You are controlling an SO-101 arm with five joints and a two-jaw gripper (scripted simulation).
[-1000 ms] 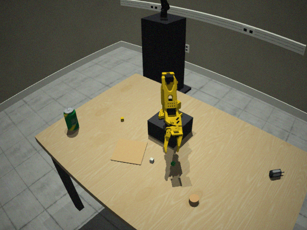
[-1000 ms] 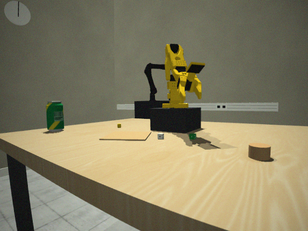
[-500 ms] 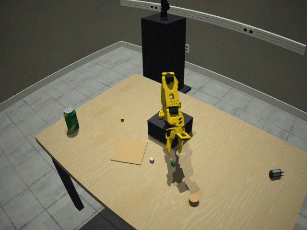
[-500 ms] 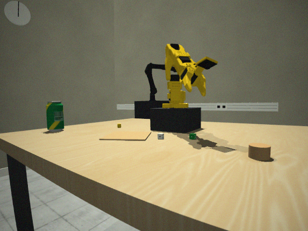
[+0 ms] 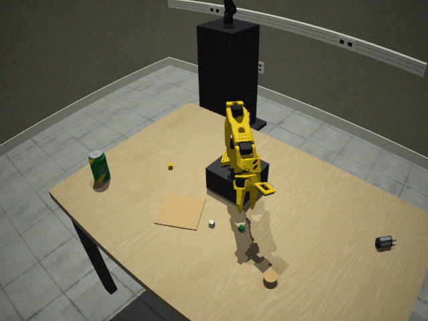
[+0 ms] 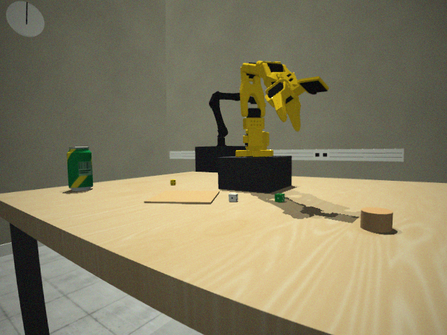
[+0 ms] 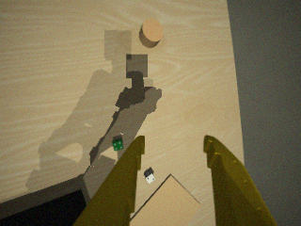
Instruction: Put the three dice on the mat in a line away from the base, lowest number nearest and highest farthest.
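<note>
From here the claw (image 5: pixel 246 209) (image 6: pixel 291 125) (image 7: pixel 174 140) looks released, its fingers apart above the desk (image 5: pixel 311 221) (image 6: pixel 216 245) (image 7: pixel 188 85). Below it lie the green die (image 5: pixel 241 228) (image 6: pixel 279 197) (image 7: pixel 118 144) and, mat-side, the white die (image 5: pixel 211 223) (image 6: pixel 232 197) (image 7: pixel 150 178); the yellow die (image 5: pixel 170 166) (image 6: pixel 172 182) sits well off, beyond the mat (image 5: pixel 180 211) (image 6: pixel 182 197) (image 7: pixel 166 204). I'd square up over one die, then descend straight, keeping its top number upward.

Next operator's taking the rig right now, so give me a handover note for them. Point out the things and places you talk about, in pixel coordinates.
Hand (image 5: pixel 246 210) (image 6: pixel 291 125) (image 7: pixel 174 140): open, nothing held, raised above the table.
Dice: white (image 5: pixel 211 223) (image 6: pixel 232 197) (image 7: pixel 150 178) just off the mat (image 5: pixel 180 211) (image 6: pixel 182 197) (image 7: pixel 169 207); green (image 5: pixel 241 228) (image 6: pixel 279 197) (image 7: pixel 118 144) in the arm's shadow; yellow (image 5: pixel 170 166) (image 6: pixel 172 182) on the table towards the can (image 5: pixel 99 167) (image 6: pixel 79 168).
Done: no die is on the mat.
Left: place all three flat in line, lowest number nearest the base, present numbers kept.
</note>
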